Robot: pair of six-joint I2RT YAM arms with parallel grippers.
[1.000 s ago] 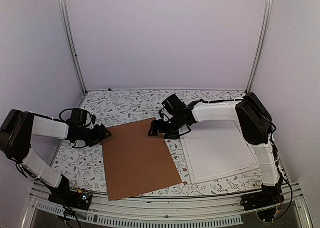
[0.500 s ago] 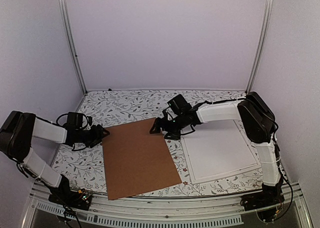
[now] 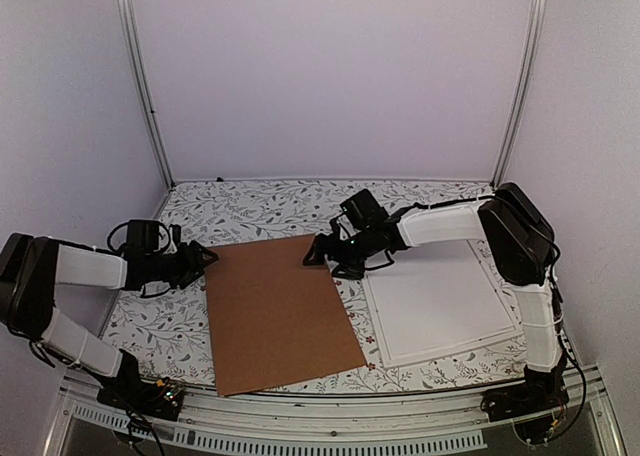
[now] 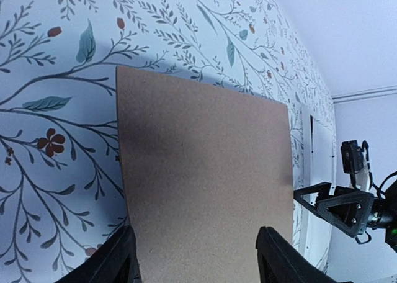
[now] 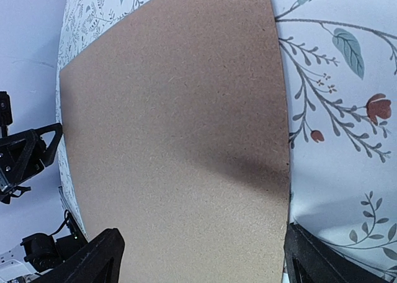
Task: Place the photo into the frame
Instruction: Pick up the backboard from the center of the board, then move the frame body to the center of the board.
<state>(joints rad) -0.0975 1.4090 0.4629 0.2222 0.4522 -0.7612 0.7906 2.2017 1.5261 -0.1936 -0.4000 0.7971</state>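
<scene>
The left claw [image 3: 206, 261] stands spread at the left edge of a brown board [image 3: 275, 316], pinching nothing that can be made out; in its own wrist view the left claw [image 4: 195, 236] shows a dark finger [image 4: 118, 261] at each lower corner, with the brown board [image 4: 205, 159] running away between them. Whether these fingers touch the board cannot be told. The right claw [image 3: 315, 253], likewise spread wide, sits at the board's far right corner, its arm reaching in low from the right. In the right wrist view the right claw [image 5: 205, 258] has its two fingers well apart at the bottom of the picture, the brown board [image 5: 173, 121] filling the space ahead of them and the left claw [image 5: 28, 152] visible beyond the board's far edge. The board lies flat on the flower-patterned counter [image 3: 260, 206], turned slightly askew, its near edge close to the front rail. The frame [image 3: 440, 301], thin and white, lies flat on the counter just to the right of the board, apart from it, under the right arm. The photo cannot be picked out for certain in any of the three views, so its place cannot be told.
</scene>
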